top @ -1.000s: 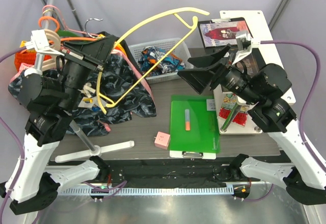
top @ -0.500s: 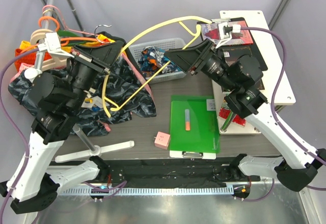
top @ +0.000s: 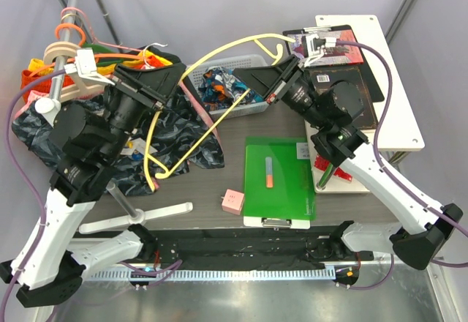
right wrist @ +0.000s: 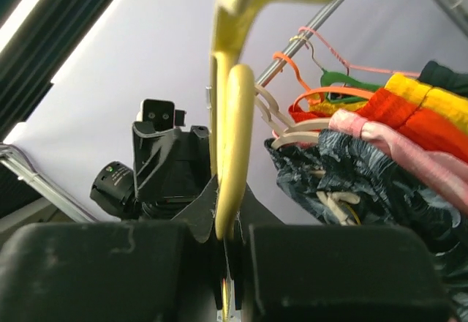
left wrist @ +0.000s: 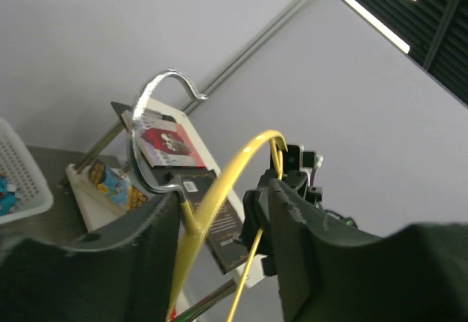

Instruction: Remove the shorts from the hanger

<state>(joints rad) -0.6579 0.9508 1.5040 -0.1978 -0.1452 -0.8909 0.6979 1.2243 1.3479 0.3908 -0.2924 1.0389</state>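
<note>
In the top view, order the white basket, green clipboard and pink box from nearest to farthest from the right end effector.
From the right end effector:
1. White basket, right beside it at the back of the table.
2. Green clipboard, mid-table, toward the front.
3. Pink box, just left of the clipboard's front corner.

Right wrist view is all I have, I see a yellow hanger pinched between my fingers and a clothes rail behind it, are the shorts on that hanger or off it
Observer: Off. The top view shows the shorts lying in the white basket, with the hanger bare above the table.
Operator: Is the left gripper clamped on the hanger too?
Observer: No. In the left wrist view the hanger's arm passes through the left gripper, but its fingers stand well apart, wider than the arm.
</note>
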